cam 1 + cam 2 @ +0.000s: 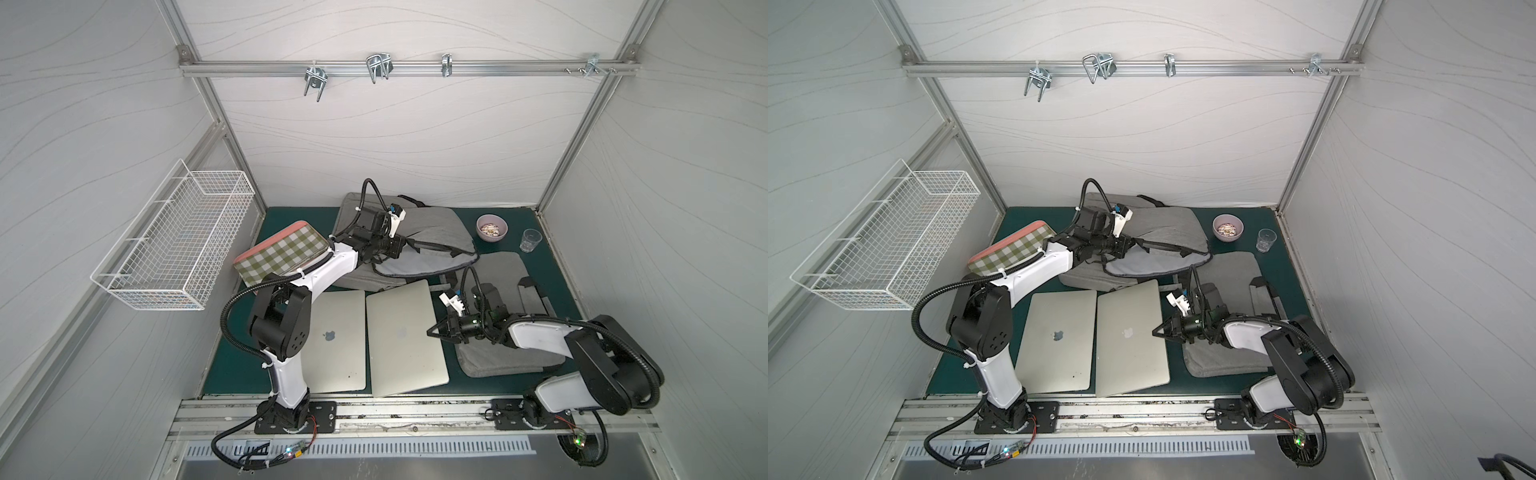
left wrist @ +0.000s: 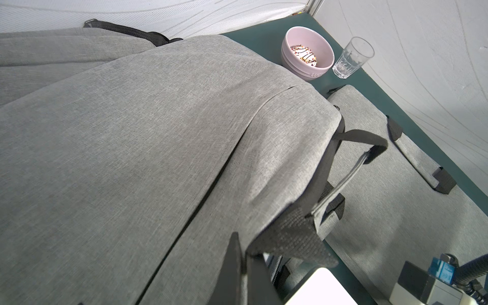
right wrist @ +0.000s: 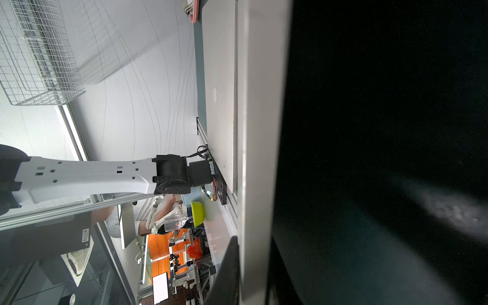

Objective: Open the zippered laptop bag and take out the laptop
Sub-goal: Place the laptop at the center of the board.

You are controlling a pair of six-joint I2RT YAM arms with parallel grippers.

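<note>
Right pincer (image 1: 431,331) grips laptop (image 1: 405,349) edge.

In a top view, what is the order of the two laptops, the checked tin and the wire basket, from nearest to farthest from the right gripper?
1. The held laptop, its edge in the right gripper.
2. The second laptop, beside it.
3. The checked tin, farther back, left.
4. The wire basket, on the left wall.

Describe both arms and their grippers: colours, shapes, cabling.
Left arm and right arm match: smooth white shells between chunky black joints, with black ribbed cable hoses looped alongside and fastened with white ties. Left gripper and right gripper are black tapering wedges beside white camera mounts.
</note>
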